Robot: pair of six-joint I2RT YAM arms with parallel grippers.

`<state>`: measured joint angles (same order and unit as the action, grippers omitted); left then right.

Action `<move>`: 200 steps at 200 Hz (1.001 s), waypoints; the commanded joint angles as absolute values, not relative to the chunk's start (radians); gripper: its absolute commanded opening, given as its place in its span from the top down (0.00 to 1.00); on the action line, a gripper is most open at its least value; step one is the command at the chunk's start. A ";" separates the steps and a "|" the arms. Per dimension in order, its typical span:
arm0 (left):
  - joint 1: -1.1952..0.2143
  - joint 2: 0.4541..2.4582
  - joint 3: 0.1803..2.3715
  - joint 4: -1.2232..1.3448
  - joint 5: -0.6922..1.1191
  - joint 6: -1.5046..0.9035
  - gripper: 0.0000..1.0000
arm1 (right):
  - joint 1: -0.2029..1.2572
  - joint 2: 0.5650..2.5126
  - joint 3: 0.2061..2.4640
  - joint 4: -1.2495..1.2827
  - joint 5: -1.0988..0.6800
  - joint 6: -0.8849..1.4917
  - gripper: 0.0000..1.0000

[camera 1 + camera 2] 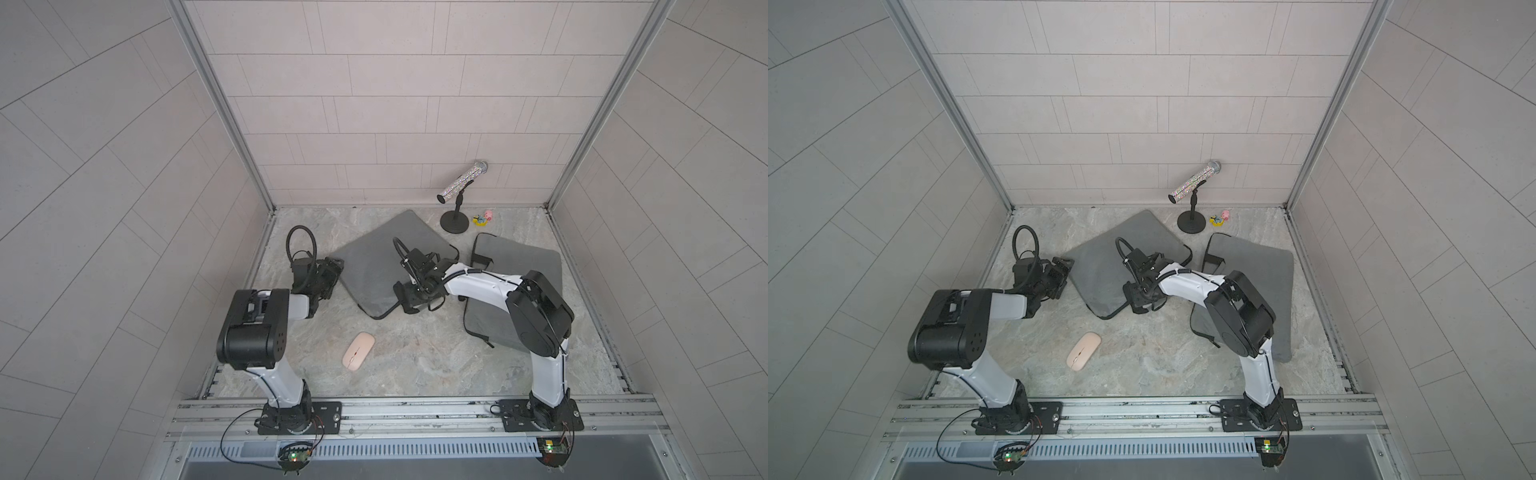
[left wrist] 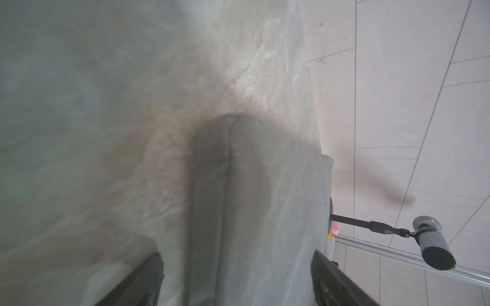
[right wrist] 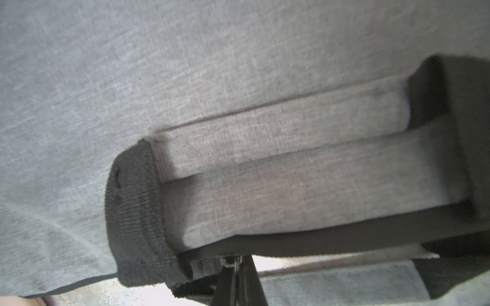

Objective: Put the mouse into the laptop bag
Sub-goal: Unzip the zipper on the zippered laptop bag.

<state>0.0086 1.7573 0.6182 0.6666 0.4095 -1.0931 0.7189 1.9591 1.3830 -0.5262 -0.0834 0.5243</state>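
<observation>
The right tool [image 3: 234, 278] is pinched shut on the zip pull [image 3: 230, 262] of the laptop bag [image 1: 374, 257], while the left tool [image 1: 332, 268] stands open astride its corner, apparently steadying it for unzipping. The mouse [image 1: 358, 351] lies on the desk [image 1: 415, 365] nearer the robot, apart from both. Its long axis runs diagonally, button end seemingly toward the robot.

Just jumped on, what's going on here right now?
The right gripper is shut on the zipper pull at the near edge of the bag. The left gripper is open, with its fingers on either side of the bag's left corner. The mouse lies untouched on the table, not yet in the bag. A second bag lies under the right arm.
</observation>
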 commanded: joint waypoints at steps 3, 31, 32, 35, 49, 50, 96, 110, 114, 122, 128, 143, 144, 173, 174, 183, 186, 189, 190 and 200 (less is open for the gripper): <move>-0.035 1.865 0.624 0.767 0.439 -1.105 0.44 | 0.713 1.949 1.406 -0.523 -0.076 0.519 1.00; -0.026 1.895 0.514 0.939 0.423 -1.211 1.00 | 0.712 2.004 1.465 -0.535 -0.087 0.510 1.00; -0.024 1.894 0.508 0.947 0.422 -1.215 1.00 | 0.712 2.007 1.468 -0.537 -0.087 0.510 1.00; -0.020 1.890 0.486 0.970 0.419 -1.226 1.00 | 0.712 2.015 1.478 -0.541 -0.089 0.507 1.00; 0.010 1.852 0.372 1.062 0.389 -1.271 1.00 | 0.713 2.039 1.511 -0.545 -0.101 0.499 1.00; 0.011 1.849 0.363 1.068 0.388 -1.272 1.00 | 0.713 2.041 1.513 -0.545 -0.102 0.499 1.00; 0.059 1.687 0.072 1.166 0.301 -1.299 1.00 | 0.725 2.179 1.750 -0.633 -0.120 0.451 1.00; 0.062 1.632 0.020 1.184 0.286 -1.307 1.00 | 0.731 2.220 1.815 -0.662 -0.113 0.431 1.00; 0.062 1.613 0.012 1.177 0.286 -1.310 1.00 | 0.730 2.231 1.830 -0.667 -0.108 0.423 1.00; 0.063 1.573 0.002 1.155 0.291 -1.315 1.00 | 0.730 2.247 1.855 -0.675 -0.099 0.411 1.00; 0.061 1.539 0.000 1.126 0.294 -1.316 1.00 | 0.729 2.257 1.867 -0.677 -0.093 0.399 1.00; 0.057 1.436 0.000 1.007 0.304 -1.316 0.74 | 0.726 2.276 1.889 -0.677 -0.084 0.375 1.00; 0.057 1.428 0.000 1.000 0.303 -1.316 0.71 | 0.726 2.277 1.891 -0.677 -0.084 0.372 1.00; -0.072 1.113 -0.019 0.699 0.207 -1.327 0.19 | 0.710 2.293 1.901 -0.662 -0.097 0.346 1.00; -0.080 1.106 -0.016 0.689 0.201 -1.327 0.19 | 0.709 2.293 1.902 -0.661 -0.098 0.346 1.00; -0.163 0.956 0.014 0.468 0.129 -1.318 0.15 | 0.701 2.293 1.905 -0.654 -0.102 0.345 1.00; -0.193 0.905 0.027 0.393 0.100 -1.315 0.14 | 0.699 2.292 1.907 -0.653 -0.105 0.345 1.00; -0.223 0.856 0.039 0.323 0.068 -1.313 0.12 | 0.697 2.292 1.909 -0.651 -0.108 0.346 1.00; -0.234 0.839 0.042 0.301 0.057 -1.312 0.12 | 0.695 2.292 1.910 -0.652 -0.107 0.347 1.00; -0.334 0.660 0.064 0.124 -0.055 -1.308 0.09 | 0.687 2.289 1.914 -0.647 -0.119 0.347 1.00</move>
